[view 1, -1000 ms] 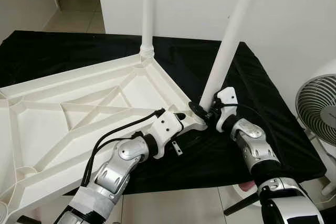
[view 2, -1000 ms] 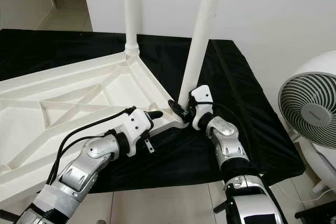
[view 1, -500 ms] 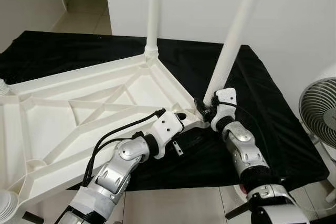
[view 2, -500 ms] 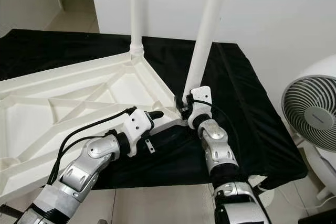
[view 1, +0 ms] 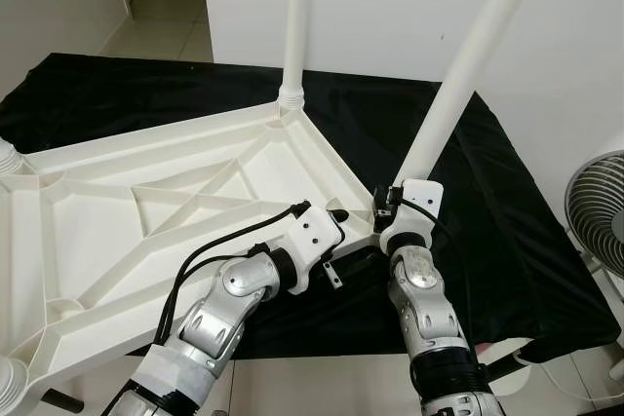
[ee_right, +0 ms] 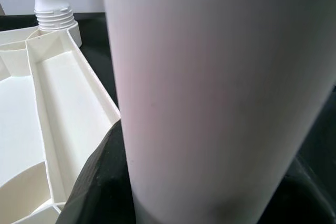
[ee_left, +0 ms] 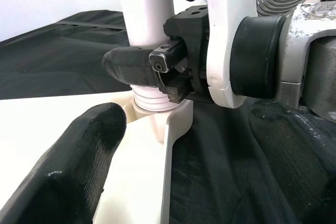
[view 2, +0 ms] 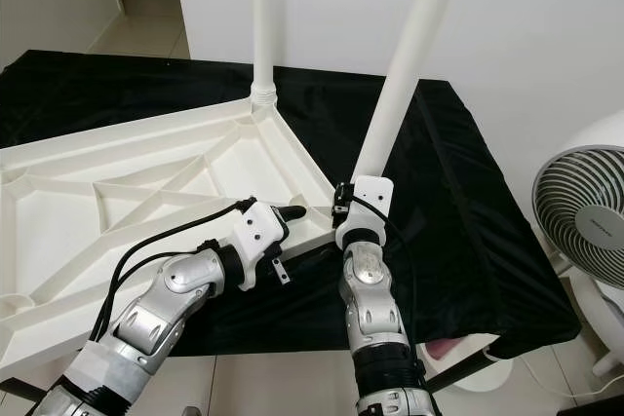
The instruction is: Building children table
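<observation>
The white plastic table top (view 1: 146, 202) lies upside down on a black cloth. One white leg (view 1: 294, 26) stands upright in its far corner. A second leg (view 1: 458, 75) leans out of the near right corner, its threaded end (ee_left: 152, 102) sitting in the socket. My right gripper (view 1: 385, 205) is shut on this leg just above the threads, and one finger (ee_left: 131, 64) wraps round it. My left gripper (view 1: 336, 216) is open at the rim beside that corner. One of its fingers (ee_left: 79, 166) lies on top of the rim, and the other is over the black cloth.
The black cloth (view 1: 507, 231) hangs over a low surface that ends close to my arms. A white fan (view 2: 585, 202) stands on the floor at the right. A white wall rises behind, and a doorway opens at the far left. Leg sockets (view 1: 8, 158) show at the table top's left corners.
My right forearm has swung from the right side round to the front of the leg, still gripping its base. The camera has shifted. The left gripper stays on the rim.
</observation>
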`<state>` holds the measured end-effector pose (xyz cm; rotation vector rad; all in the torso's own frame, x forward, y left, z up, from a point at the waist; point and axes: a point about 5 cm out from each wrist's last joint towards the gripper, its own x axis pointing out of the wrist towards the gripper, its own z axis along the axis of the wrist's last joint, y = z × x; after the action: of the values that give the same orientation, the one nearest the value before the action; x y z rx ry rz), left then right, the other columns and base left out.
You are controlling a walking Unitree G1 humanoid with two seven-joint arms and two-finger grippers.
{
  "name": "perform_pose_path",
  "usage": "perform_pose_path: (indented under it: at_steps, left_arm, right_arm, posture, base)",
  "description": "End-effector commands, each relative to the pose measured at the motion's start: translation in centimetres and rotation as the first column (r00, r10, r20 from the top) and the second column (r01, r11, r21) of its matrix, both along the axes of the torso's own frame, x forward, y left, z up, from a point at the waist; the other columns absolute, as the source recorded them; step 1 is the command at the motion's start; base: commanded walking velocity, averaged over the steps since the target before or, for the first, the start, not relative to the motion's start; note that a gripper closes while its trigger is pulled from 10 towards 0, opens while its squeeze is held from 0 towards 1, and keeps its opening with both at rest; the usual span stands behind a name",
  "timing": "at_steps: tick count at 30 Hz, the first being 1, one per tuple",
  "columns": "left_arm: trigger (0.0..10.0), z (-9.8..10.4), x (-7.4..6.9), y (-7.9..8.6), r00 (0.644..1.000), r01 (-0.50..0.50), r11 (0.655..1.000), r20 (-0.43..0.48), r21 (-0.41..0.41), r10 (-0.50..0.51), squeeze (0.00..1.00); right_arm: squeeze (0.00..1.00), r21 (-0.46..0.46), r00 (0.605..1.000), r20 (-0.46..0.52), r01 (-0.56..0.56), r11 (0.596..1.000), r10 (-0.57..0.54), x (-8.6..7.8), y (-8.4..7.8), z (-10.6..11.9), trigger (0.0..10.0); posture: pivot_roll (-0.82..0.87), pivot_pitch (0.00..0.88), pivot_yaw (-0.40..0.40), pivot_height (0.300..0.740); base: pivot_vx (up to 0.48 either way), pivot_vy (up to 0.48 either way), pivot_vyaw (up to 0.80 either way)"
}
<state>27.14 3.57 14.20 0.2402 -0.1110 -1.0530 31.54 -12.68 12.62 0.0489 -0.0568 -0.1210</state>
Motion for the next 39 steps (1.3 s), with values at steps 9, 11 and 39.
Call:
perform_pose_path:
  at_steps: [9, 11, 39]
  left_arm:
    - [10.0, -0.3, -0.3, -0.5, 0.999, 0.043, 0.999, -0.007, 0.007, -0.043, 0.00]
    - [10.0, -0.3, -0.3, -0.5, 0.999, 0.039, 0.999, -0.007, 0.004, -0.039, 0.00]
    - [10.0, 0.1, 0.1, 0.0, 1.000, 0.015, 1.000, 0.000, 0.005, -0.015, 0.00]
  right_arm:
    - [1.00, 0.012, 0.997, -0.070, 0.011, 1.000, -0.010, -0.6, -0.7, -1.4, 10.0]
    - [1.00, 0.031, 0.996, -0.058, -0.062, 0.998, 0.064, -0.4, -0.8, -1.2, 10.0]
    - [0.00, -0.186, 0.672, -0.108, -0.738, 0.649, 0.733, 1.9, -1.7, 0.1, 0.0]
  posture:
    - [0.11, 0.000, -0.072, 0.740]
    - [0.11, 0.000, -0.074, 0.740]
    - [0.13, 0.016, -0.060, 0.740]
  base:
    - [0.000, 0.000, 0.00]
    - [0.000, 0.000, 0.00]
    - [0.000, 0.000, 0.00]
